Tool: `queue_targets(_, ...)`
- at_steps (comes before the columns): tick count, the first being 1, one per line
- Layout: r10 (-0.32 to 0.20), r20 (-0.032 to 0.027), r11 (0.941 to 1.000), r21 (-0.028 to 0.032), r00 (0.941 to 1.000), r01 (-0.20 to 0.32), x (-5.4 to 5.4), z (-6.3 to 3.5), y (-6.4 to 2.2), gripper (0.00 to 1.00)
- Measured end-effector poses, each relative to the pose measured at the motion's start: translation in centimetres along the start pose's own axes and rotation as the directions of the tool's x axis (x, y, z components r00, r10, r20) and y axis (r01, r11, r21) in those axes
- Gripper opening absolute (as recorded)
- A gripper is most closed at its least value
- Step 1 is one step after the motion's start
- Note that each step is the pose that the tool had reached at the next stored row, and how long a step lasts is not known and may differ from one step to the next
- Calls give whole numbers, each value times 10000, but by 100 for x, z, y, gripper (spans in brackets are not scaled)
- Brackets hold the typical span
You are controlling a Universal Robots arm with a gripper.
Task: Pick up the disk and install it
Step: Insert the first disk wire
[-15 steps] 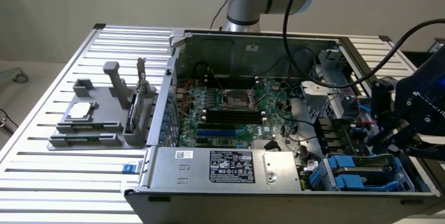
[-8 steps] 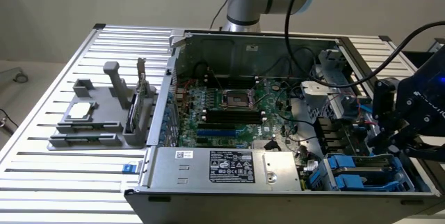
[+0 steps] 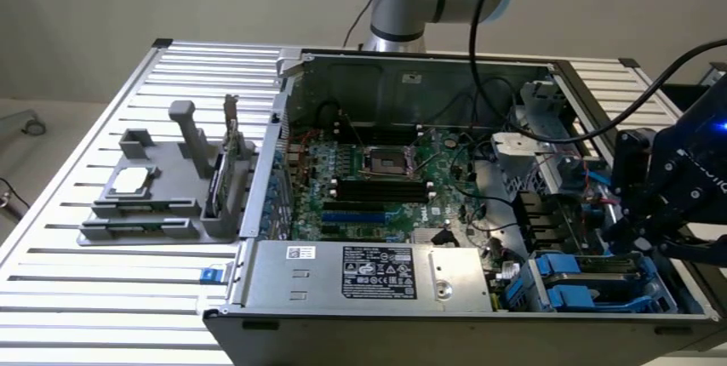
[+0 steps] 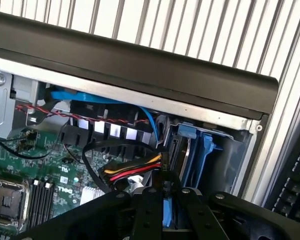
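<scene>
Slatted metal table (image 3: 68, 298) | plain wall (image 3: 114, 0) | end effector (image 4: 169, 196) shut at open case (image 3: 363, 81)

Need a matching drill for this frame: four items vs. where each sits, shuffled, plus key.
Items:
1. power supply
2. grey fixture
3. CPU socket
4. gripper

Places:
a. middle of the motherboard
b. over the blue drive bay
c. on the slatted table, at the exterior view's left of the case
d. inside the case, along its near wall in the exterior view

Pairs: 1-d; 2-c; 3-a; 4-b
</scene>
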State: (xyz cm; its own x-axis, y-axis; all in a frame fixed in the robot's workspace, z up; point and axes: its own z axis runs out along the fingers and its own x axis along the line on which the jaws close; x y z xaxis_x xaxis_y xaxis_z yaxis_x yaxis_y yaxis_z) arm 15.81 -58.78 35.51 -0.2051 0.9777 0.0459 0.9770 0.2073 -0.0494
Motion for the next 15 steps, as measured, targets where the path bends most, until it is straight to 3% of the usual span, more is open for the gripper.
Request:
queue_targets(11,1109,214,9938,0,9936,-1109,0,13,0,16)
queue_targets(15,1512,287,9885,58,9881,-1514,-1,27,2,16)
